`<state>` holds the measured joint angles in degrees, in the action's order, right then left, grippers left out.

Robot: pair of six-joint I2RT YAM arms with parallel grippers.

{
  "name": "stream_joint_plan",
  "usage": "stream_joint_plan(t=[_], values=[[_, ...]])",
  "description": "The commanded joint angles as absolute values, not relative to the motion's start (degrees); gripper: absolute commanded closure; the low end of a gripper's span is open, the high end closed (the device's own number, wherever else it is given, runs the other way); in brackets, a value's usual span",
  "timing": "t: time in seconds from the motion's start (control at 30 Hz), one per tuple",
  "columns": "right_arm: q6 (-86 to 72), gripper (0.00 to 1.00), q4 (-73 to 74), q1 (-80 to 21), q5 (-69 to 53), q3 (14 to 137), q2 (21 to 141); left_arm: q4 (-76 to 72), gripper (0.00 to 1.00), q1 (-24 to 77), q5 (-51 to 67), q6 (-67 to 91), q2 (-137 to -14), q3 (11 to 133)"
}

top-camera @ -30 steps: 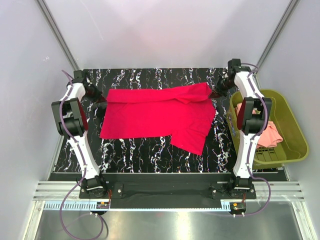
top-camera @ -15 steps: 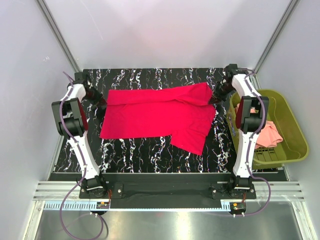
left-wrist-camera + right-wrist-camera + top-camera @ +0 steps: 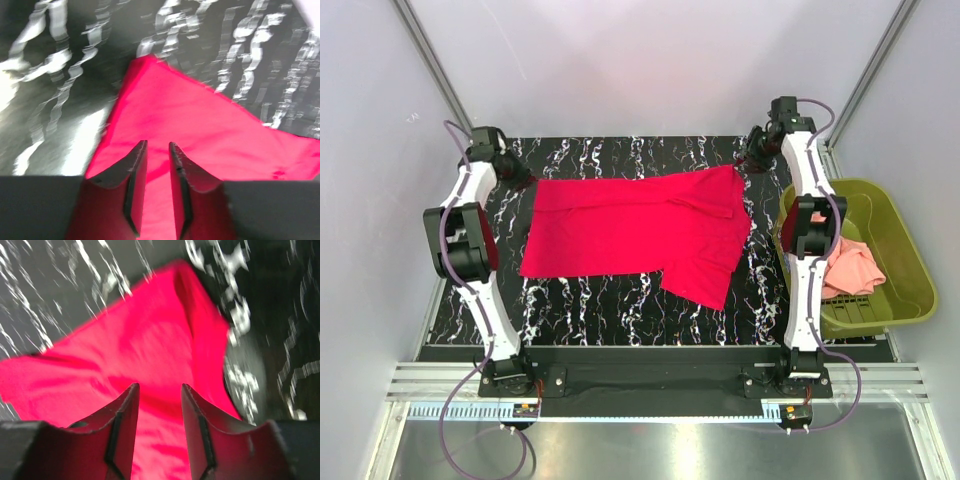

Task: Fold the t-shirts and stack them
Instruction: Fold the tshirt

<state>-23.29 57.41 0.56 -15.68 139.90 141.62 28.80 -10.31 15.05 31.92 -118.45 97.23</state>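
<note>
Black marbled counter (image 3: 620,300) carries the crimson t-shirt (image 3: 630,225), spread flat across the middle w/ a fold of cloth at its far right and one flap sticking out toward the near edge. Olive basket (image 3: 910,250) sits just beside the counter's right edge w/ the salmon-pink t-shirt (image 3: 855,268) crumpled inside. Over the crimson t-shirt's far-left corner the left pincer (image 3: 156,146) has its fingers only slightly apart, nothing btwn them; over the far-right corner the right pincer (image 3: 159,386) has its fingers apart, empty.
</note>
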Motion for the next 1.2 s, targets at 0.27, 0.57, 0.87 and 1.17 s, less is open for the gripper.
stream_joint_plan(t=[0.27,0.57,0.87,1.17], values=[[-31.5,0.77,36.7,-1.8,-23.5,138.9,148.5,15.1,0.86,-8.3,22.0,43.8,-127.8,98.3],[-35.4,0.78,34.0,-1.6,-18.0,145.5,156.2,17.4,0.86,-9.1,22.8,49.4,-136.1,105.5],[-39.3,0.76,30.7,-0.4,-20.1,153.1,162.5,22.1,0.80,-9.8,23.2,47.3,-140.8,116.1],[-33.5,0.62,37.9,-0.4,-21.2,150.6,150.6,25.8,0.53,-3.7,14.4,33.6,-123.2,109.7]])
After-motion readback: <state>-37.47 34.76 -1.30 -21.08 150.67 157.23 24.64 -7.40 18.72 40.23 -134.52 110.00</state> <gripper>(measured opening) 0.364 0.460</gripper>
